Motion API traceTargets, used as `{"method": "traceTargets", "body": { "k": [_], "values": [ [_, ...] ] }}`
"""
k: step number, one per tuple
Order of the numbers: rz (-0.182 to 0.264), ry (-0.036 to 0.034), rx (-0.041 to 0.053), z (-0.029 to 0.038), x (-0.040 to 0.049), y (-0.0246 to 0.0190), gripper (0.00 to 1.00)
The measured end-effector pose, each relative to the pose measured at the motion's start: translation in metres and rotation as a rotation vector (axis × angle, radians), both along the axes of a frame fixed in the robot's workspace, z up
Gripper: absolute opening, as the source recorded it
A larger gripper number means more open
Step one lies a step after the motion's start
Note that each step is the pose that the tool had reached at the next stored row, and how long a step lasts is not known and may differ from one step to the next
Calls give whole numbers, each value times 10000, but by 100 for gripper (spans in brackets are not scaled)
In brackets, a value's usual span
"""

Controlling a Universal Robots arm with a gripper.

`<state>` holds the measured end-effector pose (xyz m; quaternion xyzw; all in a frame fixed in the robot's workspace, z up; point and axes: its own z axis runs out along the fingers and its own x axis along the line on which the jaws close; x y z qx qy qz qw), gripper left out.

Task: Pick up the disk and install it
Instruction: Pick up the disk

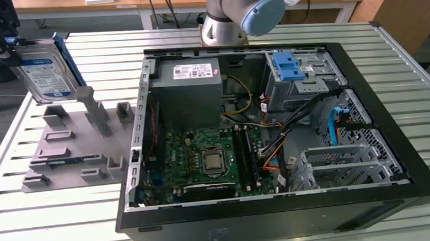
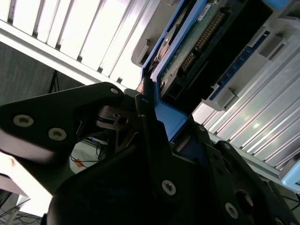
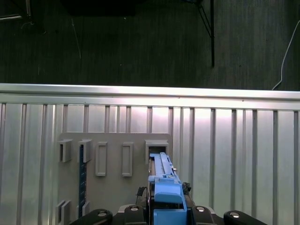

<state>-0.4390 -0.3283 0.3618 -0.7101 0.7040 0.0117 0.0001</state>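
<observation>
We see gripper [image 1: 6,47] clamped on disk [image 1: 45,74] edge, held upright above rack [image 1: 62,161], likely to clear its slots.

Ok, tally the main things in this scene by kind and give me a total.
Disk: 1, clamped in the gripper
Grey holder fixture: 1
Open computer case: 1
Power-supply box: 1
Green motherboard: 1
Total: 5
</observation>
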Motion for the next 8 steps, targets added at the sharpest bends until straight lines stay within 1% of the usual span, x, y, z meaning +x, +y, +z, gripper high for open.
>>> {"method": "traceTargets", "body": {
  "k": [8],
  "values": [
    [0,0,0,25,0,0,36]
  ]
}}
